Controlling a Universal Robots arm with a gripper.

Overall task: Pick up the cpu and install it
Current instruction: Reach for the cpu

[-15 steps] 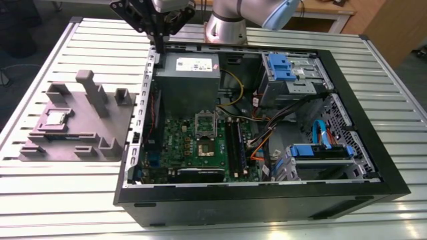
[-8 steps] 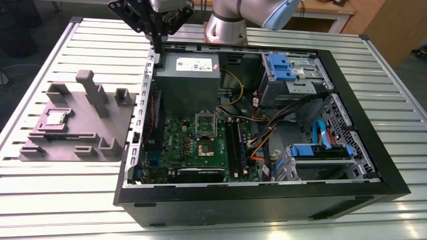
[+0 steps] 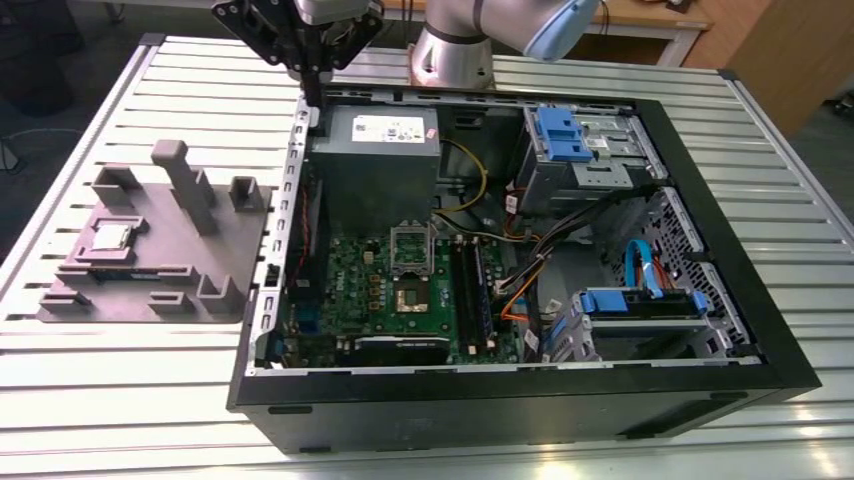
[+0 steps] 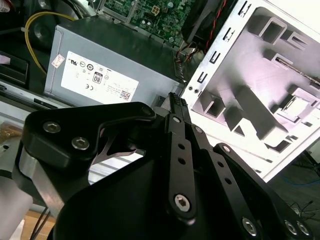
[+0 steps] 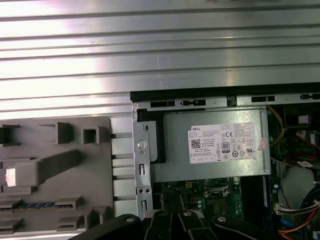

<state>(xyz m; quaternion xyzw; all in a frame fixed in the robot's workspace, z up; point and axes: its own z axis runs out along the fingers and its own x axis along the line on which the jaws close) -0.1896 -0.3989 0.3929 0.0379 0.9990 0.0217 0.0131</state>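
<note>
Exterior view | pincer (image 3: 310, 92) top cropped | cpu (image 3: 110, 237) tiny, on fixture (image 3: 200, 265)

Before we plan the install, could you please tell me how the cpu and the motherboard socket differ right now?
The cpu lies outside the case on the grey fixture block; the socket sits inside it on the green motherboard. The cpu's top is shiny silver; the socket's face looks dull and yellowish. Both are small, square and flat.
</note>
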